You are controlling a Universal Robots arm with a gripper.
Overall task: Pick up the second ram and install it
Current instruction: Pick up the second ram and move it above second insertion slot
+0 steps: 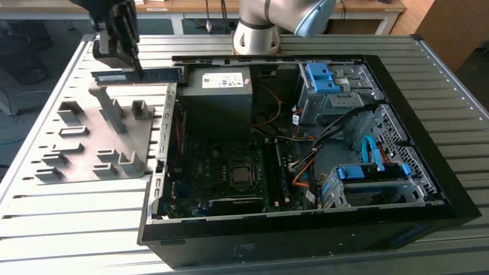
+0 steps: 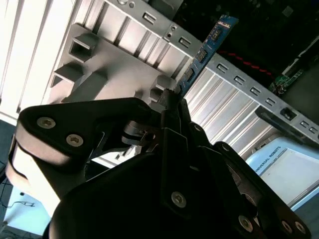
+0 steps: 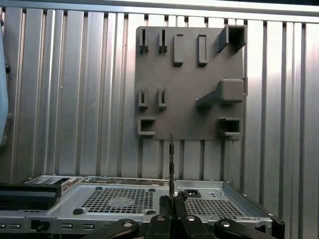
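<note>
We see the ram [image 1: 157, 74] held level in the air at the exterior view's far left. It hangs over the far edge of the grey fixture plate [image 1: 84, 143], and one end reaches the far left corner of the open case [image 1: 306, 235]. The gripper [image 1: 134, 67] has its fingers closed tight on the stick's flat faces, near its middle. In both wrist views the ram [image 2: 207, 45] [image 3: 171, 159] juts from between the fingers [image 2: 174, 107], with the plate [image 3: 189, 79] beyond. Plate and case rest on the ribbed metal table [image 1: 61, 229].

ribbed metal table [image 1: 77, 229] | wooden bench behind [image 1: 191, 8] | wooden cabinet [image 1: 450, 28]
</note>
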